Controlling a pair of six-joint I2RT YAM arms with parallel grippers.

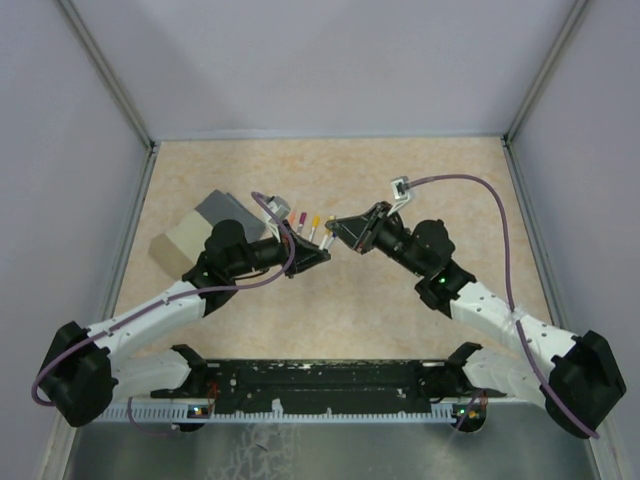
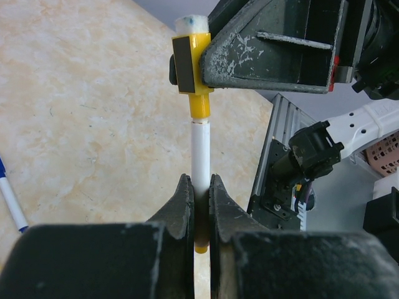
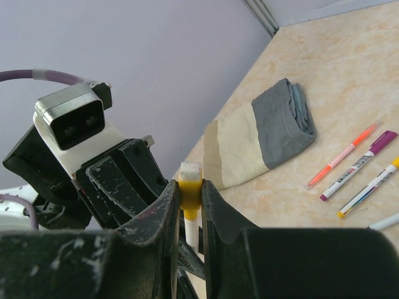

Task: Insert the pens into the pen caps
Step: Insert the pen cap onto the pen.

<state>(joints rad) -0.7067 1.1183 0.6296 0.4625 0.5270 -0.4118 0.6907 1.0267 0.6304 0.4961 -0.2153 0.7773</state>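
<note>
Left jaws clench thin white plastic pen (image 2: 200, 156); right jaws, directly ahead, clench short yellow plastic cap (image 2: 194, 75). Advise coaxial push.

The white pen (image 2: 200, 156) disappears partly inside the left gripper (image 2: 200, 182); a blue-tipped pen (image 2: 12, 205) is edge-cropped.

Two end effectors: left end effector (image 2: 201, 187), right end effector (image 3: 190, 196). Pens lying on table (image 1: 400, 180): two whole in right wrist view, namely orange pen (image 3: 341, 156), magenta pen (image 3: 356, 167); yellow pen (image 3: 369, 189) and one fourth pen (image 3: 386, 221) cut by frame edge. One blue-marked pen (image 2: 11, 199) in left wrist view; whether same as fourth, cannot tell. One white pen barrel (image 2: 200, 156) off table. One yellow cap (image 2: 193, 62). One beige-and-grey pouch (image 3: 262, 143).
</note>
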